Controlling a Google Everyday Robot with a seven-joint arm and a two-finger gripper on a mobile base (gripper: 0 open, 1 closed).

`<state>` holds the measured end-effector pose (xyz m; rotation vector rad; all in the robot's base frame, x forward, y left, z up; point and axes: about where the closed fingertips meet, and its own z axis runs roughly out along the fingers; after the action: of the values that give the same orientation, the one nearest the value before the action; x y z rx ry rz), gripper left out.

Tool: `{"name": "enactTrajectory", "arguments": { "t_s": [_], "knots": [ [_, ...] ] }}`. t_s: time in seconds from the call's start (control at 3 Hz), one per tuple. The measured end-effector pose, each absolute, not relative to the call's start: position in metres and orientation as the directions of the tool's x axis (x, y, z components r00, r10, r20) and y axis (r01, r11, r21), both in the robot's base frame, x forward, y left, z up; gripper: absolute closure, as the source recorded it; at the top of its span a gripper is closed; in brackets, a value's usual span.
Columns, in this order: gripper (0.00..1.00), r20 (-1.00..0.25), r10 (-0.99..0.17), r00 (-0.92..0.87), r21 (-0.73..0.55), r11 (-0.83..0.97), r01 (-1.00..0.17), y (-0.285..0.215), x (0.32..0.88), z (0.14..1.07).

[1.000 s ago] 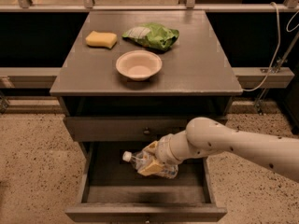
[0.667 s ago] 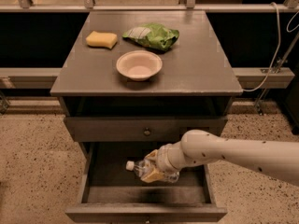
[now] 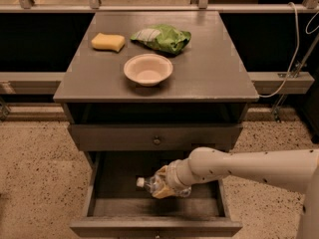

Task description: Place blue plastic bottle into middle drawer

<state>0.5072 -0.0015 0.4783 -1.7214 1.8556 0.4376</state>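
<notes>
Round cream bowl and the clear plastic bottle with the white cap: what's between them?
Camera view: the shut grey wooden drawer front with a round knob. The pincer is down in the open middle drawer, at the bottle.

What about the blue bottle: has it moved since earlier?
Yes. The bottle, in the gripper over the middle drawer, sank lower, away from the upper knob.

Crinkly clear plastic bottle in gripper, inside matt wooden drawer

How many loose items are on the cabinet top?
3: a yellow sponge at back left, a green bag at back centre, a bowl in front of them. Nothing seems hidden. The end effector holds the bottle in the open drawer below.
</notes>
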Motion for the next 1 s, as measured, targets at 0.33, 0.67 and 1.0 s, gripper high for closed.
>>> {"name": "enactTrajectory", "arguments": {
  "t_s": [0.33,0.67,1.0],
  "knots": [
    [0.57,-0.602,-0.798,-0.013,-0.135,0.118,-0.984,-0.0003,0.5064,0.4779],
    [0.28,-0.603,-0.798,-0.012,-0.133,0.115,-0.984,0.0011,0.5054,0.4769],
    [0.03,-0.603,-0.798,-0.012,-0.131,0.114,-0.985,0.002,0.5048,0.4763]
  ]
}}
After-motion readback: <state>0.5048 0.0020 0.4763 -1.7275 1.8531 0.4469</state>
